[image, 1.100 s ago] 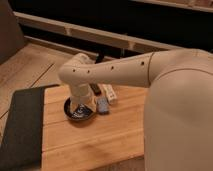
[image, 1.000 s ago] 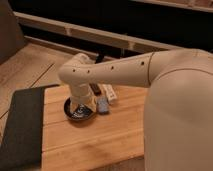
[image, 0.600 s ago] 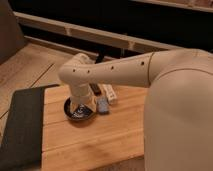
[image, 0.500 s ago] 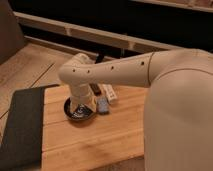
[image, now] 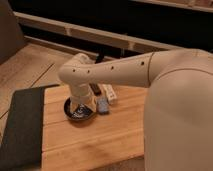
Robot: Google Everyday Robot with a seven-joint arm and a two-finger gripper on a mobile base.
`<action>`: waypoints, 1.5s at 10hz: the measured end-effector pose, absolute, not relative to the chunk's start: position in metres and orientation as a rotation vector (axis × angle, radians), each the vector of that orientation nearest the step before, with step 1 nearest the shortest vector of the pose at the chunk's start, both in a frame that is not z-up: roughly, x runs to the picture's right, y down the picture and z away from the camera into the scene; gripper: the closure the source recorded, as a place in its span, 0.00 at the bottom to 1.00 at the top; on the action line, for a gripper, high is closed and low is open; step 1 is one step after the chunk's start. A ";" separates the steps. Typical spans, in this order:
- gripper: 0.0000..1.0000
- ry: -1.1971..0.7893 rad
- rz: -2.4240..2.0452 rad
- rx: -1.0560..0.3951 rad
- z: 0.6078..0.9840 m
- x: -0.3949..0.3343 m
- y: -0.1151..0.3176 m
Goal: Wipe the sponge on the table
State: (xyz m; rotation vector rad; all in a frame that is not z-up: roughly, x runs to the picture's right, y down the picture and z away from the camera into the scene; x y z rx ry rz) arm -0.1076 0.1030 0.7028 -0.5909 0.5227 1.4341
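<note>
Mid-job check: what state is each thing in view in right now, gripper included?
gripper: open, pointing down over the black bowl, not on the sponge.
sponge: lying free on the table, close beside the bowl.
black bowl: upright, under the gripper.
white rectangular object: lying flat behind the sponge.
dark bar: lying flat, partly hidden by the arm.
dark grey mat: spread flat.

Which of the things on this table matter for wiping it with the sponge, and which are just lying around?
For the job: sponge, table, pincer hanging over the black bowl.
Lying about: black bowl, white block, small dark bar, dark grey mat.
</note>
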 end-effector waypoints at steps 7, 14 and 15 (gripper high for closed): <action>0.35 0.522 1.433 -0.590 0.703 -0.108 0.103; 0.35 0.206 1.399 -0.423 0.698 -0.108 0.013; 0.35 0.200 1.401 -0.419 0.698 -0.107 0.011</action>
